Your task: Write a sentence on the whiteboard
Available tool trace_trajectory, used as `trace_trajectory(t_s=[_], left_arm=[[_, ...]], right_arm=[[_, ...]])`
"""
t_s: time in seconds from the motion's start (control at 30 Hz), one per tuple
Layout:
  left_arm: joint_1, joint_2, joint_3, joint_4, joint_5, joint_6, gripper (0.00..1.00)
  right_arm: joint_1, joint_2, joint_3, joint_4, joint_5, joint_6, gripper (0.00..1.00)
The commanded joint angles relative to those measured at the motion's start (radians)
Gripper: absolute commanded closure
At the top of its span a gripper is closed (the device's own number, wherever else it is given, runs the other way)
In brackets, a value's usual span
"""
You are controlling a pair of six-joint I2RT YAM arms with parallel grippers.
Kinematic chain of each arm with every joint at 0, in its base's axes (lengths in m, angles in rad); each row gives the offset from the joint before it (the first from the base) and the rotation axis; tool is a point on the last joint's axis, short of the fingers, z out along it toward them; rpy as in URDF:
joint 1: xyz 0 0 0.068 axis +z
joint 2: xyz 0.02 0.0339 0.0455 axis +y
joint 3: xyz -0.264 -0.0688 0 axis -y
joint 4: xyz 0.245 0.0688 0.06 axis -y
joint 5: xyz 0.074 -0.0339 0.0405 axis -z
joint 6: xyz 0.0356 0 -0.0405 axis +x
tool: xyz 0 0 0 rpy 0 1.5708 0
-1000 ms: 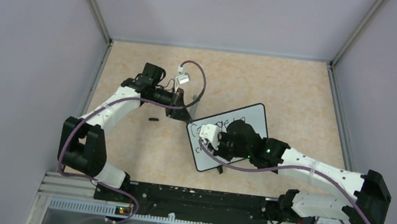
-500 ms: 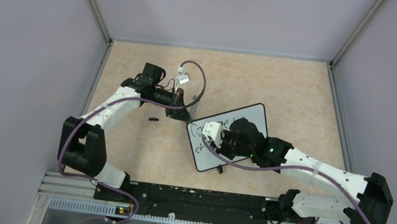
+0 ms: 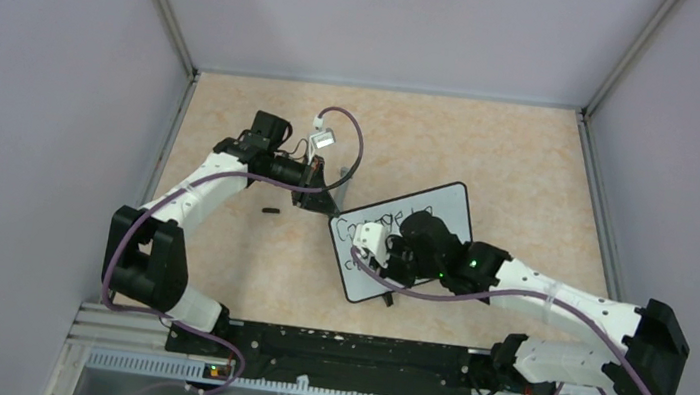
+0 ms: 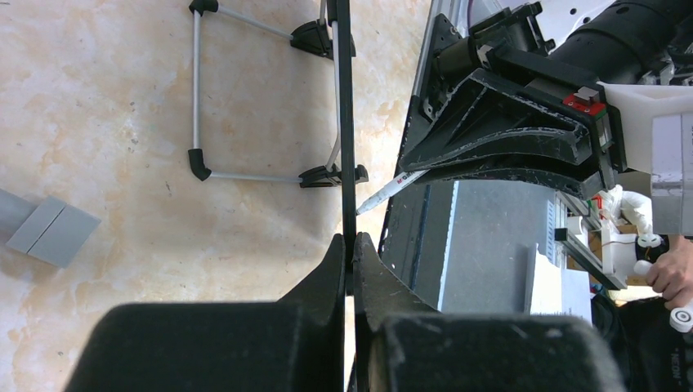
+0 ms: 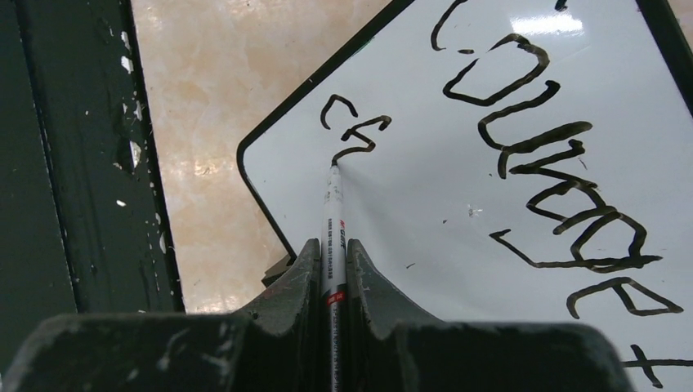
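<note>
The whiteboard stands tilted on its wire stand near the table's middle. In the left wrist view it shows edge-on as a thin black line, and my left gripper is shut on that rim at the board's upper left corner. My right gripper is shut on a white marker, whose tip touches the board beside the letters "ch" near the lower left corner. The sentence reads "Courage t" on its upper line. From above, the right gripper covers the board's middle and lower right.
A small black cap lies on the table left of the board. The stand's metal legs with black feet reach out behind the board. A grey flat piece lies on the table. Grey walls close in the table.
My right gripper moved the marker a little up the board and back down, near the second line's start. The left arm has not moved.
</note>
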Motion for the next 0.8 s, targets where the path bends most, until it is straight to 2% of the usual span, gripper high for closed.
trace_trajectory(t_s=[0.0, 0.2, 0.77], left_arm=[[-0.012, 0.02, -0.007, 0.015, -0.025, 0.029, 1.0], [-0.012, 0.018, -0.008, 0.015, -0.021, 0.029, 1.0], [-0.012, 0.016, -0.01, 0.018, -0.018, 0.029, 1.0]], right_arm=[[0.005, -0.027, 0.021, -0.019, -0.017, -0.015, 1.0], [0.002, -0.106, 0.034, -0.034, -0.015, 0.01, 1.0], [-0.021, -0.073, 0.023, 0.022, 0.085, 0.037, 1.0]])
